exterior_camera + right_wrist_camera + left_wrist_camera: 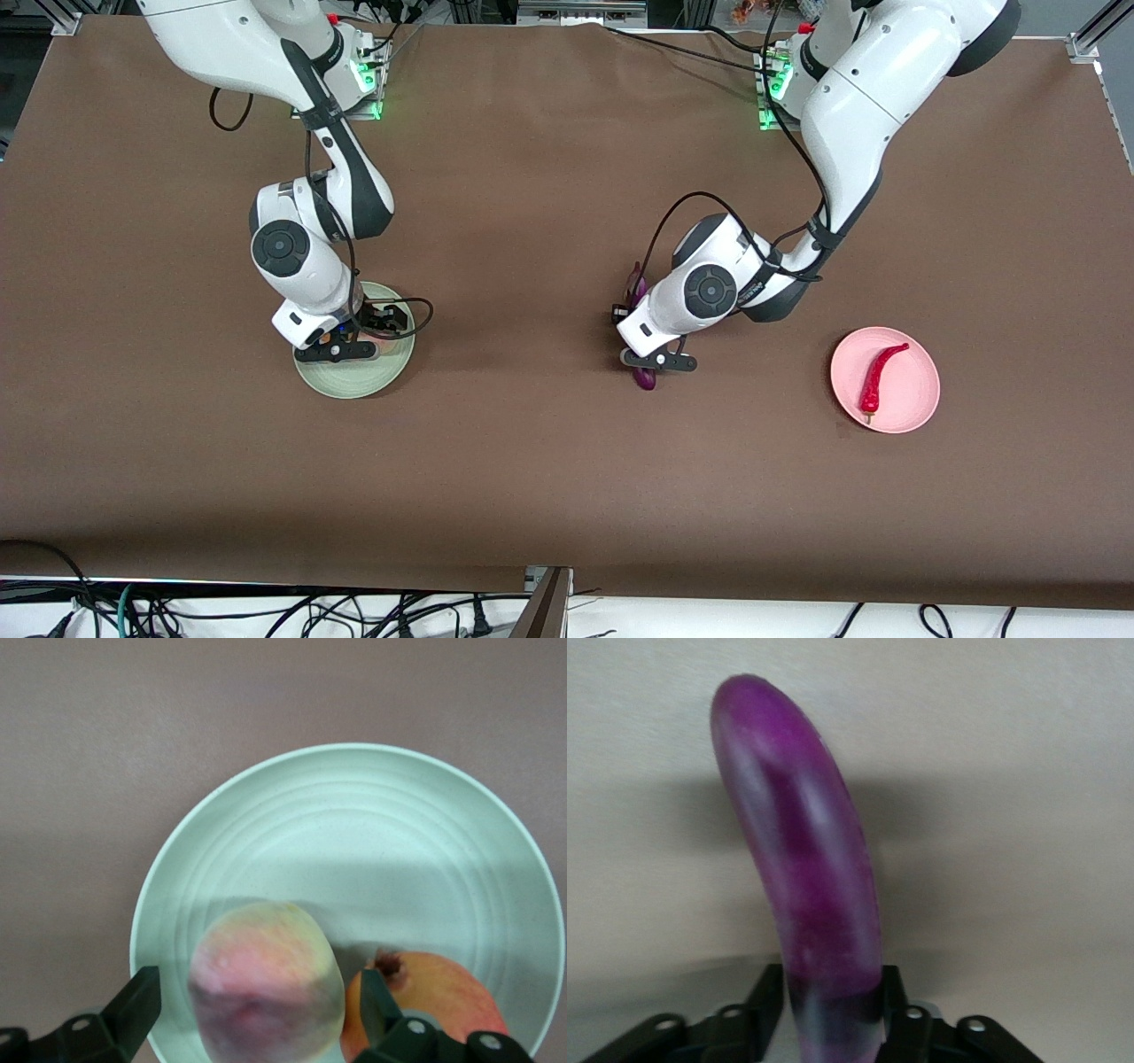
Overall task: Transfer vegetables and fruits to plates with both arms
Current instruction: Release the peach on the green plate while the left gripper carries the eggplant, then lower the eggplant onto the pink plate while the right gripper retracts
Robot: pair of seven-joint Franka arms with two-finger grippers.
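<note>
High front camera overlooks table [532,487]; wrist cameras look close down.

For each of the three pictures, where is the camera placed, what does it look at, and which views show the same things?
Front view: high across the table, facing both arms; left gripper, right gripper, pink plate with chili.
Left wrist view: on the left wrist, showing the eggplant between its fingers.
Right wrist view: on the right wrist, over the green plate, peach and apple.
Shared: the front view also shows eggplant and green plate.
</note>
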